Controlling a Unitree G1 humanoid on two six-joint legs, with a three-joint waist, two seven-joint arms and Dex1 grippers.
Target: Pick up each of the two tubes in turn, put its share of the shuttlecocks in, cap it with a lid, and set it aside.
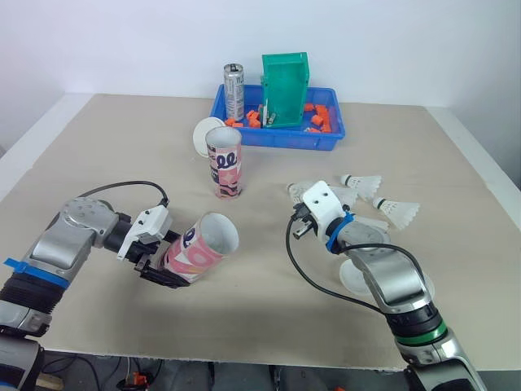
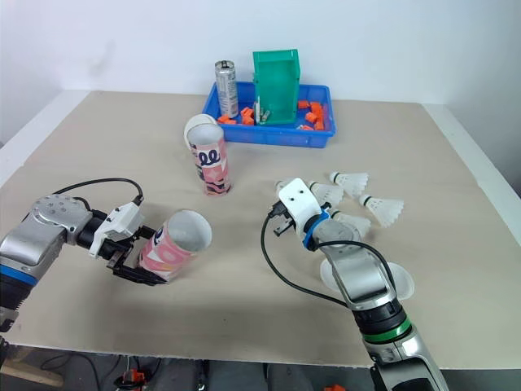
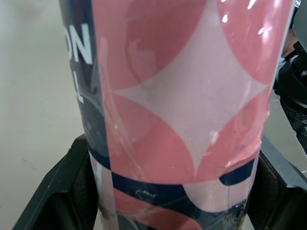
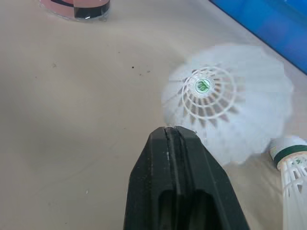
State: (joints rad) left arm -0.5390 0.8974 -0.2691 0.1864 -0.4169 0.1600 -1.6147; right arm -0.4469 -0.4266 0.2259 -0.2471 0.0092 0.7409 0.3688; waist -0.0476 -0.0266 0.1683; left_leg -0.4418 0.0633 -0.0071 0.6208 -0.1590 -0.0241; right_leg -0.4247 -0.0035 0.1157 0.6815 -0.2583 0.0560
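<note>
My left gripper [image 1: 163,261] is shut on a pink patterned tube [image 1: 199,247], held tilted above the table with its open mouth facing up and to the right. In the left wrist view the black fingers [image 3: 53,191] clamp that tube [image 3: 182,96] on both sides. A second pink tube [image 1: 225,163] stands upright further back, with a white lid [image 1: 202,133] behind it. Several white shuttlecocks [image 1: 364,182] lie on the table at the right. My right gripper [image 4: 175,133] is shut and holds nothing, its tip just short of the nearest shuttlecock [image 4: 225,103].
A blue tray [image 1: 277,137] at the back holds a green bin [image 1: 285,88], a silver can [image 1: 234,90] and orange pieces. Another white lid [image 2: 399,283] lies on the table beside my right forearm. The table's edges run near both arms.
</note>
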